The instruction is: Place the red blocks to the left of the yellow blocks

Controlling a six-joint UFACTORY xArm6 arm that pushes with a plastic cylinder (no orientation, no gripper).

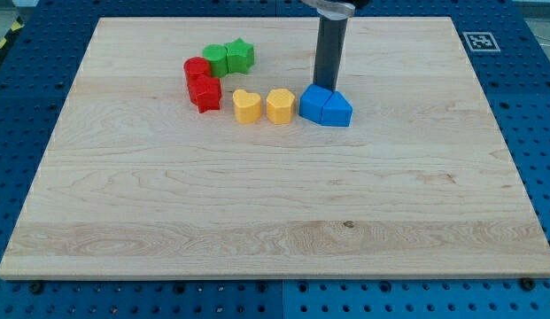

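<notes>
Toward the board's far edge, the tip, a plain rod without any claw, stands just behind two blue blocks, with yellow blocks and red blocks leftward.

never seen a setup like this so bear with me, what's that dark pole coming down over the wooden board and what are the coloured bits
There is one picture, from a single camera looking down at a pale wooden board. The dark pole is a robot arm's rod; it grips nothing and only pushes. My tip sits just behind the two blue blocks, toward the view's top. To their left lie two yellow blocks, then two red blocks, with two green blocks above. Nothing is held.
</notes>
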